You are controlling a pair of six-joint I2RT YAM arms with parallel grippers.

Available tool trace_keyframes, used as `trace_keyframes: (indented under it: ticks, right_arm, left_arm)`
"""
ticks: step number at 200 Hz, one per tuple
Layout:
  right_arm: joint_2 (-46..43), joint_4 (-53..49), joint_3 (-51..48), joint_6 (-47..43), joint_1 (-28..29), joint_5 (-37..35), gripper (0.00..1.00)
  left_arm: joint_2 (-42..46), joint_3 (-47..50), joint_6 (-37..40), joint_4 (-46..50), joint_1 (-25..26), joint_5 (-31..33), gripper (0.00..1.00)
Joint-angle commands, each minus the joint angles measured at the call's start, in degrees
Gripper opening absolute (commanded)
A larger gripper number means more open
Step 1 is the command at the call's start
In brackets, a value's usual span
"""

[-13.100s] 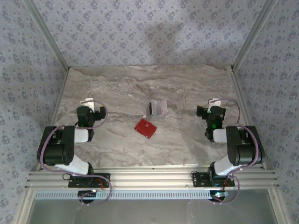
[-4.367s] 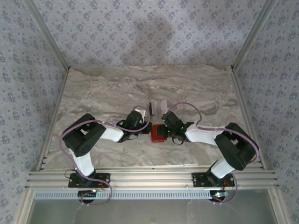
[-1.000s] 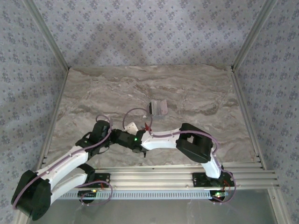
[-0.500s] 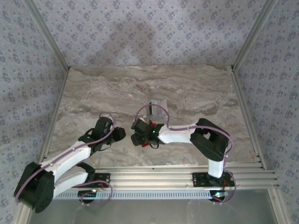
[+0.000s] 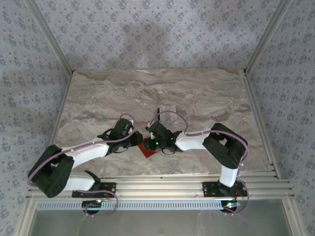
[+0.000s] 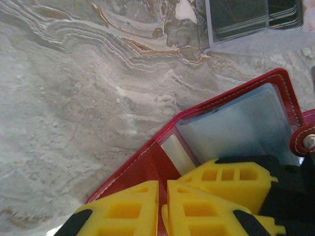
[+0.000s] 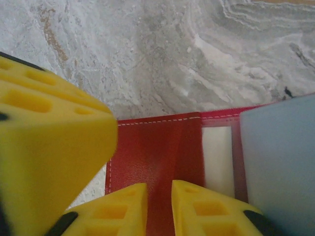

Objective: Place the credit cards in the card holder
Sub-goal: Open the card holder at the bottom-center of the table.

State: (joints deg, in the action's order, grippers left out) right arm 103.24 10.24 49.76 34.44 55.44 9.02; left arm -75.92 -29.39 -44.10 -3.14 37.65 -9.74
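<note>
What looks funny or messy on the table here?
Nothing is spilled or broken. The small red folding wallet sits open and slanted, and the stack of thin cards beyond it is slightly fanned, edges not lined up.

Grey-veined marble tabletop (image 5: 206, 93) between pale blue floral-patterned walls (image 5: 162, 34), aluminium posts (image 5: 265, 37) at the corners, slotted rail (image 5: 162, 186) in front.

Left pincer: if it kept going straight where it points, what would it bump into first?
The wallet: the left pincer looks shut on its red flap. Past that probably comes the bare table, though depth is hard to judge. The cards lie to the right of that line.
</note>
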Motion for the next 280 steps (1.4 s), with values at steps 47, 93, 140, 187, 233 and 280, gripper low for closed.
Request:
trace_keyframes:
  ticks: [47,93,140,187,233,280]
  right_arm:
    - [-2.1,-4.0,-2.3,1.0,-0.7,0.6,0.21]
    - [-2.4,-6.8,-0.4,0.6,-2.1,0.3,0.23]
    - [-2.6,-9.8,1.4,-0.4,-3.7,-0.6,0.25]
    - [-5.0,-16.0,4.0,-3.3,-5.5,-4.2,0.30]
    - [-6.2,-15.3,1.9,-3.5,-7.6,-2.9,0.30]
    - [-5.6,-12.9,-1.5,-1.9,-8.9,-2.6,0.20]
  left_arm:
    - [-4.4,2.1,-0.3,-5.0,4.5,2.9,0.12]
    - [-12.1,3.4,-1.5,-9.7,7.8,3.9,0.11]
    - [-16.6,3.9,-1.3,-11.6,8.7,4.8,0.10]
    - [-16.1,4.5,-0.5,-10.5,8.7,6.0,0.09]
    - [-11.8,2.9,0.3,-7.0,8.5,5.7,0.10]
    - [-1.4,0.8,1.3,0.8,8.2,6.0,0.12]
